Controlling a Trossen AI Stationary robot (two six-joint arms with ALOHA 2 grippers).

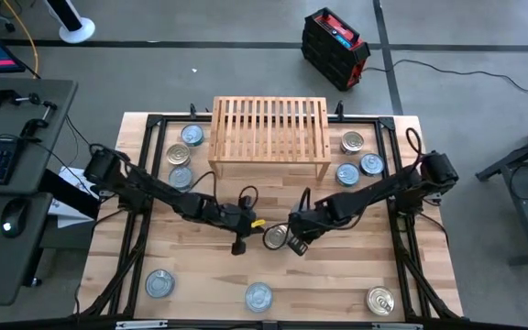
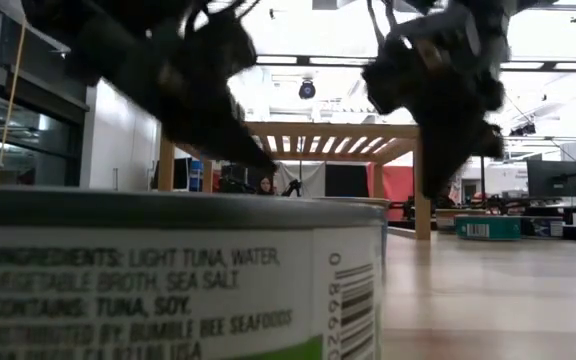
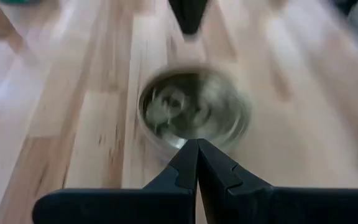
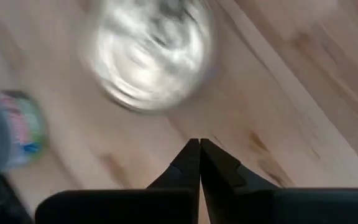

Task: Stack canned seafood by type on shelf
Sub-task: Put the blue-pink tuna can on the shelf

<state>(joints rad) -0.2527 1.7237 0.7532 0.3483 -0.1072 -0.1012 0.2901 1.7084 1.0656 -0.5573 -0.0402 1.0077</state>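
Light-wood shelf (image 1: 269, 137) bare on top; tins (image 1: 181, 154) flank it on table (image 1: 337, 275).

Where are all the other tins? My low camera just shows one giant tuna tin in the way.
Observer: From above, ten small round metal tins lie on the plank table, none on top of the light-wood slatted shelf.
Operator: Are the robot's hands holding one?
Observer: No. The left gripper and right gripper both have shut, empty jaws.
Operator: What's nearest them?
Observer: A gold-lidded tin lies between them.
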